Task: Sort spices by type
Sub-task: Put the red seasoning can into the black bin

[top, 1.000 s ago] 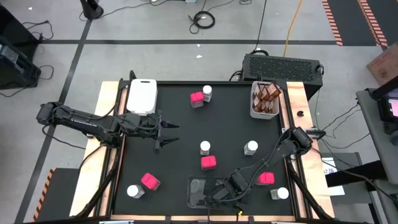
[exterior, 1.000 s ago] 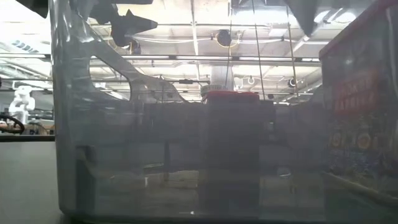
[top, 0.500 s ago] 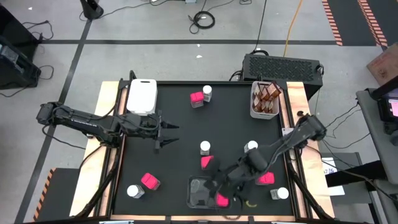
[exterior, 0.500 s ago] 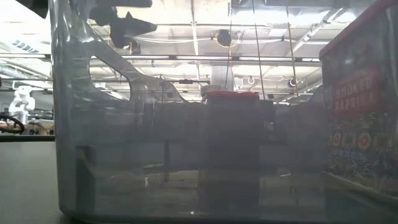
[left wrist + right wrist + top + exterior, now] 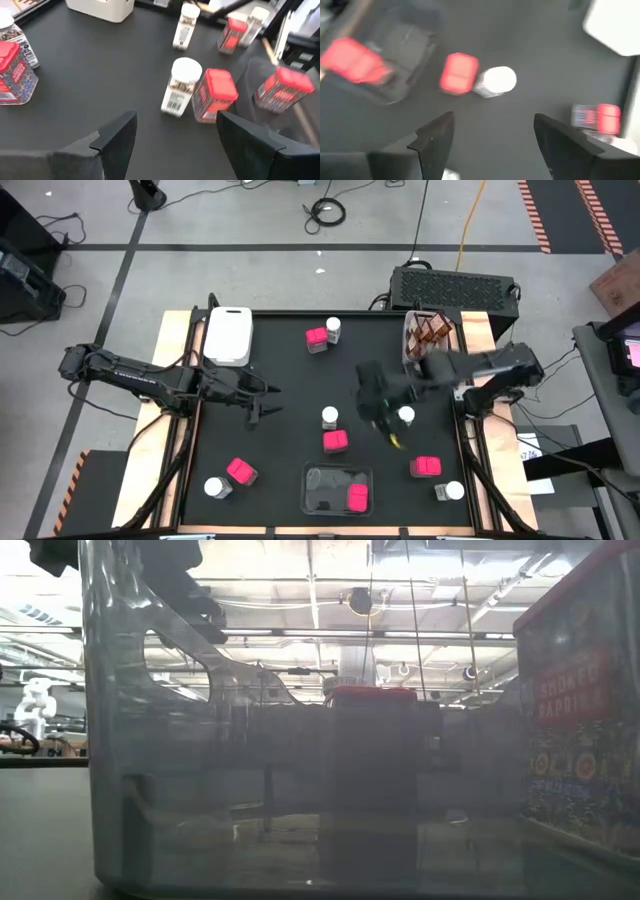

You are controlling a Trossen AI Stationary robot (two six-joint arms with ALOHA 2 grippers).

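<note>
Spices: pink box (image 5: 585,740) (in clear tray (image 5: 110,740)) reads "SMOKED PAPRIKA".

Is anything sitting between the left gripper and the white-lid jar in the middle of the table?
No. From above, only bare black tabletop lies between the open left gripper and that jar.

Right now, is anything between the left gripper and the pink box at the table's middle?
Nothing visible blocks it. The left gripper is open over bare mat, and the stretch to the pink box is clear. A white-lidded jar stands right beside the box, on its far side, close enough to get nudged.
</note>
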